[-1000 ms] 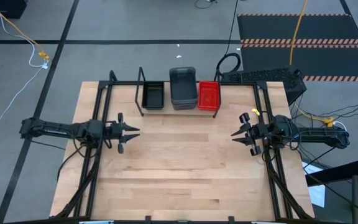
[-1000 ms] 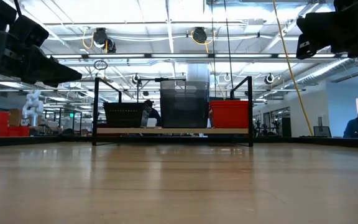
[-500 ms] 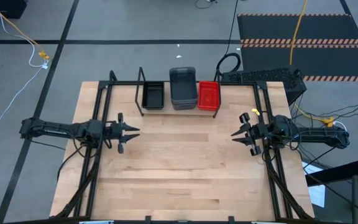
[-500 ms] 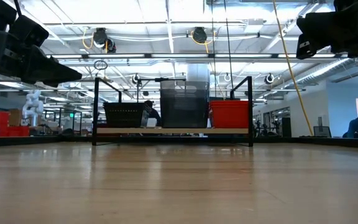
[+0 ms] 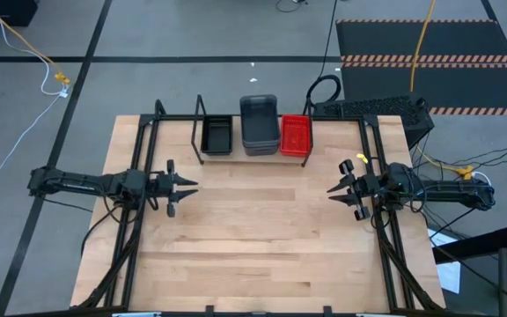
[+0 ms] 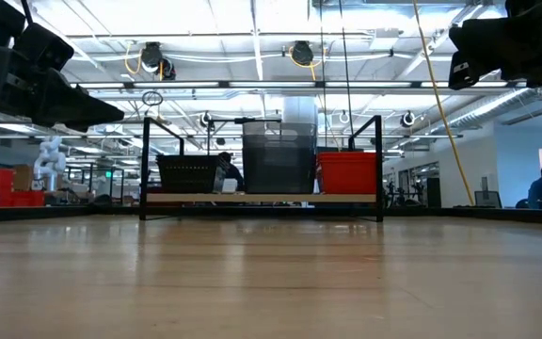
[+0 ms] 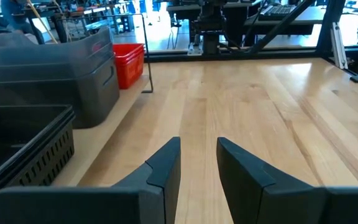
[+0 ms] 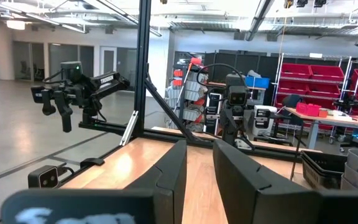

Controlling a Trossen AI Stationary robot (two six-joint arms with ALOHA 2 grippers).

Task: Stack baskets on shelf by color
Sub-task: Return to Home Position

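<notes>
At the left tabletop edge: the left pincer [image 5: 192, 186] hangs above the wood tabletop [image 5: 262, 238], well apart from the shelf [image 6: 205, 199], its tips aimed at the tabletop centre.
Left pincer state: released. The left wrist view shows a narrow gap between its fingers [image 7: 166, 168], with nothing in it.
Left arm, low view: a dark mass [image 6: 26, 75] in the upper corner, cut off by the picture edge.
Shelf position: middle of the far tabletop edge, with black uprights at both ends. Most of the board is covered by baskets.
Black baskets [image 5: 216, 135]: at the left end of the shelf. The number of layers cannot be told from above. In the left wrist view they are cut off at the picture edge.
Grey baskets [image 5: 259, 123]: in the middle of the shelf, just beside the black ones. This is the tallest stack in the low view, and its separate layers are hard to make out.
Red baskets [image 5: 295, 134]: at the right end of the shelf, just beside the grey stack. In the left wrist view they are partly hidden behind the grey stack.
Right pincer [image 5: 333, 189]: above the right tabletop edge, facing the left one, well apart from the shelf.
Right pincer state: released. Its fingers [image 8: 169, 174] stand slightly apart and grasp nothing.
Right wrist view: only slivers of a black and a grey basket show at the picture edge.
Right arm, low view: a dark mass [image 6: 511, 42], cut off at the upper corner.
</notes>
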